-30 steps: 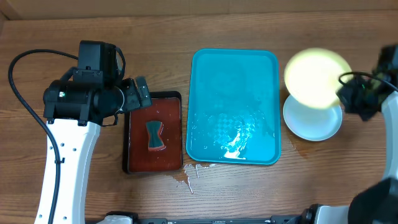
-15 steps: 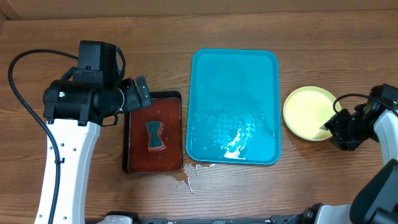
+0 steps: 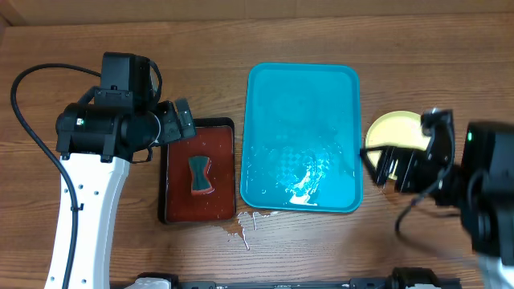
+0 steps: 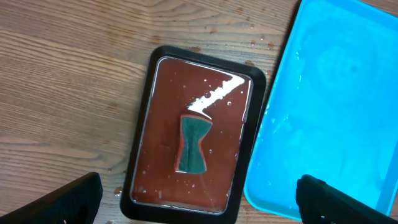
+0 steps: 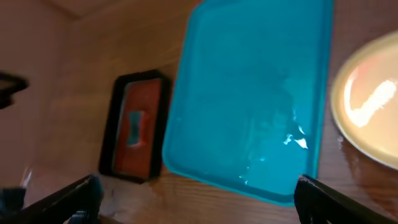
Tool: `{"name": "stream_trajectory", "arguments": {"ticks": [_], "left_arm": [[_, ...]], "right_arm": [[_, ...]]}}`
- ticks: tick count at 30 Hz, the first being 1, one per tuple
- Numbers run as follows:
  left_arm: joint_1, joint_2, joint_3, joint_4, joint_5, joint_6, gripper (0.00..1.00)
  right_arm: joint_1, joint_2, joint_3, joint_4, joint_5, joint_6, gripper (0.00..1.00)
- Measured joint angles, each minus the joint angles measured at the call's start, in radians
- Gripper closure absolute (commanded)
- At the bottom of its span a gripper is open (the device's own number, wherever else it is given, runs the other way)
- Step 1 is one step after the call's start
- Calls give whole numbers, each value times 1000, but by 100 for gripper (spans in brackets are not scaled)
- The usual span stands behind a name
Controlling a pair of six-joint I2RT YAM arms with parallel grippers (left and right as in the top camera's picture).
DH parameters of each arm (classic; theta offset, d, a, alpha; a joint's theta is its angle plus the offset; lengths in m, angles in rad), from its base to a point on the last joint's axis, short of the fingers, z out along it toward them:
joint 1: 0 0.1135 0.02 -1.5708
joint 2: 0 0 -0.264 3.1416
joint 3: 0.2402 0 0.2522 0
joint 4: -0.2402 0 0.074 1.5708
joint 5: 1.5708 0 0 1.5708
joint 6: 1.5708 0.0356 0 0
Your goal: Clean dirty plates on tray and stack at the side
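Right wrist view: the right fingers (image 5: 196,200) stand wide apart with nothing between them, their tips at the frame's two lower corners, above the near end of the turquoise tray (image 5: 249,87). Just past the right-hand tip, cut off by the frame's edge, a yellow-green-rimmed plate (image 5: 373,99) lies stacked on another plate, just beside the tray's long right edge; whether the two touch cannot be told. From overhead, these fingers hang over the plate's side nearest the tray and hide part of it. Only this one plate shows, but a white one lies stacked beneath it. The tray carries no plates, only a wet sheen toward its near end. Across the tray, the left fingers (image 4: 199,202) are likewise spread wide and empty above a smaller black tray (image 4: 144,124), where a green sponge (image 4: 194,144) lies with its long axis running along that tray's length. The plate is well apart from the left arm, with the whole turquoise tray between them, so any further handling of it looks to fall to the right arm. Being round, the plate offers no preferred axis; the rim facing the tray is the closest place to take it. With the tray bare, the work appears at or near its end.
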State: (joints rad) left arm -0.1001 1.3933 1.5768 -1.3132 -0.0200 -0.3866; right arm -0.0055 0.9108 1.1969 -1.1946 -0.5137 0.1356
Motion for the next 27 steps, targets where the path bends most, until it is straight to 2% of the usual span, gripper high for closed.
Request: {"name": "stream_trajectory", "arguments": {"ticks": [5,11,15,18,22,27], "left_arm": [[0,0,0,0,0,0,0],[0,0,0,0,0,0,0],[0,0,0,0,0,0,0],[0,0,0,0,0,0,0],[0,0,0,0,0,0,0],[0,0,0,0,0,0,0]], "right_arm": [[51,-80,0,-2,-11,-10,0],[54,-94,0,10,26,-18,0],[58,-140,-37,165,140,-26,0],[59,-253,-128,336,212,-32,0],[56,-456,-303,476,260,-35,0],[30,-648,-521,521,282,-35,0]]}}
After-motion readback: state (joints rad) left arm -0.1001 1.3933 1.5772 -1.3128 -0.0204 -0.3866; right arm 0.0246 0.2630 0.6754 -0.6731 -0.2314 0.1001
